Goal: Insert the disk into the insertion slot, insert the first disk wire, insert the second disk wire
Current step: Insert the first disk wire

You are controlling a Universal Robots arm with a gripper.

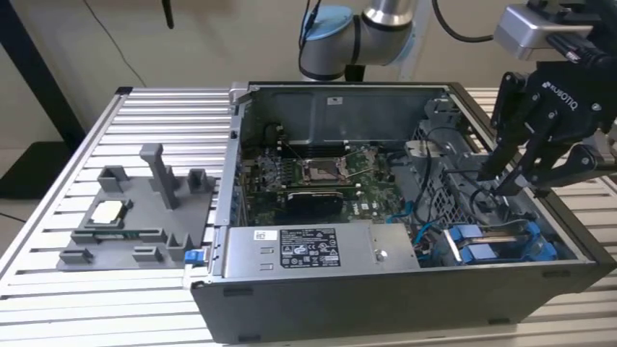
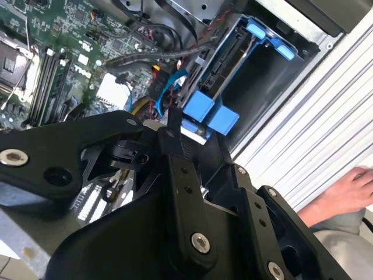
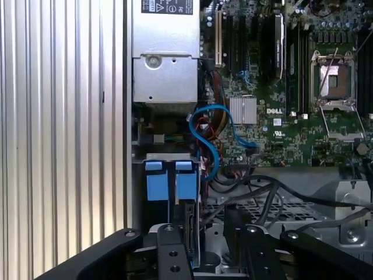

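The disk sits in the insertion slot at the case's front corner, on the exterior view's right; its bright blue carrier frames it. Both wrist views show the carrier's two blue tabs. My gripper hangs over the drive cage just behind the disk, its fingertips a short way from the tabs. The fingers stand a little apart and I see nothing between them. A blue wire loops from the motherboard toward the disk's end. Black wires run across the cage beside the fingers.
The grey labelled power-supply box lies along the case's front wall beside the disk. The motherboard fills the case floor. A grey fixture with small parts stands on the slatted table at the exterior view's left. A person's hand rests on the table.
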